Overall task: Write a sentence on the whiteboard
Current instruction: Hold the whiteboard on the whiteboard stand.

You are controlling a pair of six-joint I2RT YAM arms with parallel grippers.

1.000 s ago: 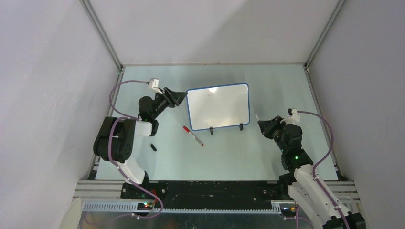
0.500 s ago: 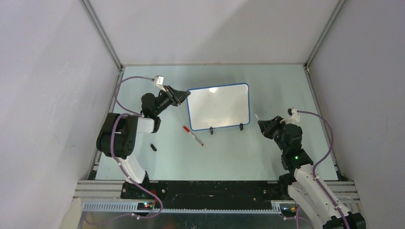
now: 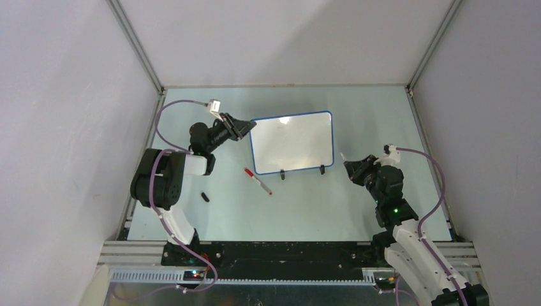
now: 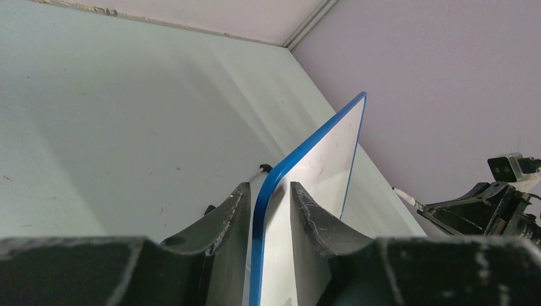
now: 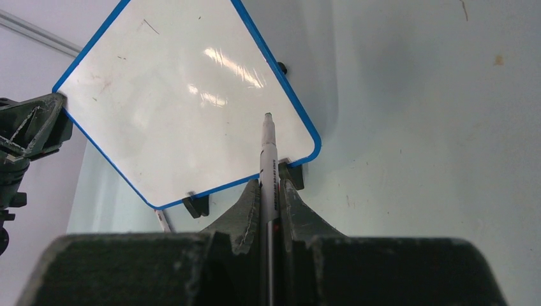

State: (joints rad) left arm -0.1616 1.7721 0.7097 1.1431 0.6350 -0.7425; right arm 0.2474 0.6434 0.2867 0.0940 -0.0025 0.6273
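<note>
Bracing the small blue-rimmed white whiteboard [image 3: 292, 143], standing blank on the worktop [image 3: 319, 204], with left pincer [image 4: 268, 191] closing on its left rim, so no sliding under the white marker pen [image 5: 268, 159] clenched in right pincer [image 5: 269, 186].

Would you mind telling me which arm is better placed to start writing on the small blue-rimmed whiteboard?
Right. The right gripper holds a white marker pen aimed at the blank blue-rimmed whiteboard; the left gripper is closing on its edge.

arms [image 3: 167, 191] white and black, purple cables [image 3: 153, 124], green led [image 3: 395, 209]
</note>
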